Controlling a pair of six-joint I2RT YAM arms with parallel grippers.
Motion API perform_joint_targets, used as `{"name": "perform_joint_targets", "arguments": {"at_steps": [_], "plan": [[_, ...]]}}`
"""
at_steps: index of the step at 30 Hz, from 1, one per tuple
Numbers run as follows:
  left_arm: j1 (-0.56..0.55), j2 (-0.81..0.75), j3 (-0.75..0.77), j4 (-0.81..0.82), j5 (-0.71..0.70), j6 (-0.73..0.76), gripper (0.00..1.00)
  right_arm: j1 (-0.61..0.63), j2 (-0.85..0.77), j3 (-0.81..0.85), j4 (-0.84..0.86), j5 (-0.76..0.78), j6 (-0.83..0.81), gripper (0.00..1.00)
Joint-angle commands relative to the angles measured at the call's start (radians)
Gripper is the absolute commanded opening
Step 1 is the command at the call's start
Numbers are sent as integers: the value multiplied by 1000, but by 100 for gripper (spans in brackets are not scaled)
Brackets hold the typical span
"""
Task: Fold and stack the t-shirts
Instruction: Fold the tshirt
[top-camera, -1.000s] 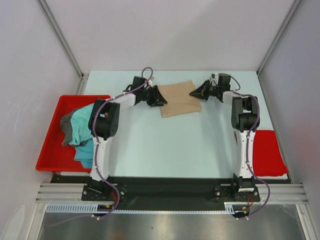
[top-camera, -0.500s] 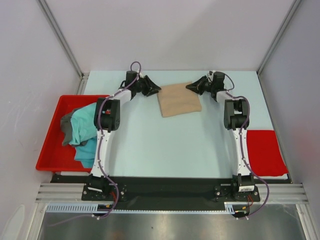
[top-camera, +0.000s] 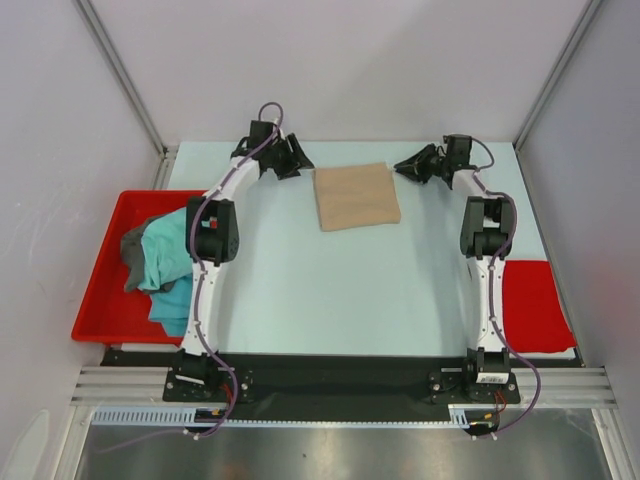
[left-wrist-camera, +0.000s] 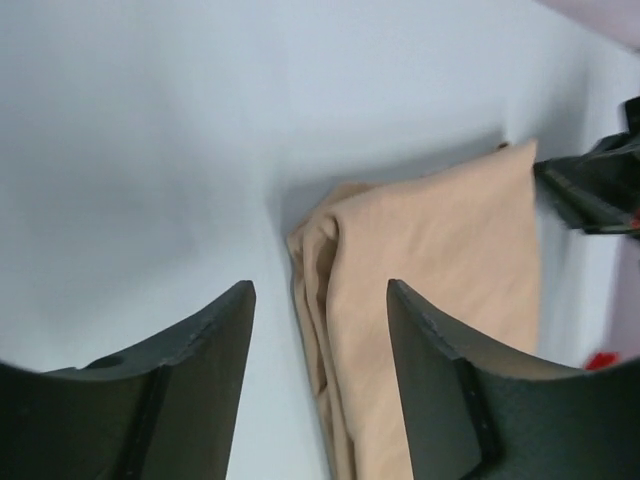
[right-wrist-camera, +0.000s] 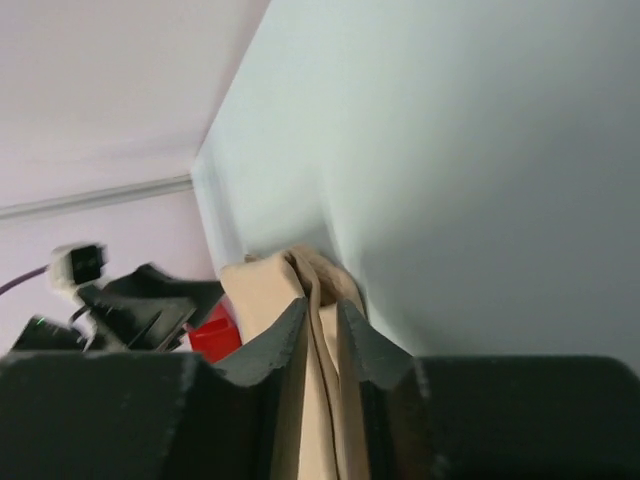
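Nearest us, a flat red mat (top-camera: 538, 305) lies at the right edge of the pale blue table (top-camera: 340, 290). On the left, a red plastic tray (top-camera: 100, 312) holds a crumpled teal cloth t-shirt (top-camera: 170, 262), with a dark grey cloth t-shirt (top-camera: 132, 252) bunched against its left side. Further back, in the middle of the table, we see the tan-beige cloth t-shirt (top-camera: 357, 196) folded into a neat rectangle and lying flat. Off its far left corner hovers the left gripper (top-camera: 293, 160), its fingers released and spread wide, nothing between them and clear of the cloth. Just beside the far right corner is the right gripper (top-camera: 405, 166), its fingers only a narrow slit apart. Tan cloth shows in that slit, and we cannot tell whether they pinch it.
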Motion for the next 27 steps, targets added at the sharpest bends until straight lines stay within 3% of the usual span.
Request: {"name": "perform_joint_targets", "arguments": {"at_steps": [1, 4, 7, 12, 16, 22, 27], "plan": [[-88, -253, -47, -149, -152, 251, 63, -14, -196, 27, -237, 30, -166, 26], [-223, -398, -192, -131, -292, 380, 67, -14, -324, -37, -393, 71, -298, 44], [-359, -502, -330, -53, -442, 543, 73, -16, -449, -135, -515, 113, -418, 55], [-550, -507, -444, 24, -632, 816, 73, -28, -683, -382, -584, 211, -523, 62], [-683, -444, -486, 70, -748, 947, 71, -59, -817, -521, -583, 243, -538, 66], [-777, -329, -462, 115, -893, 1091, 65, -139, -924, -652, -552, 202, -550, 71], [-788, -217, -355, 106, -904, 1160, 63, -212, -935, -697, -526, 137, -564, 72]]}}
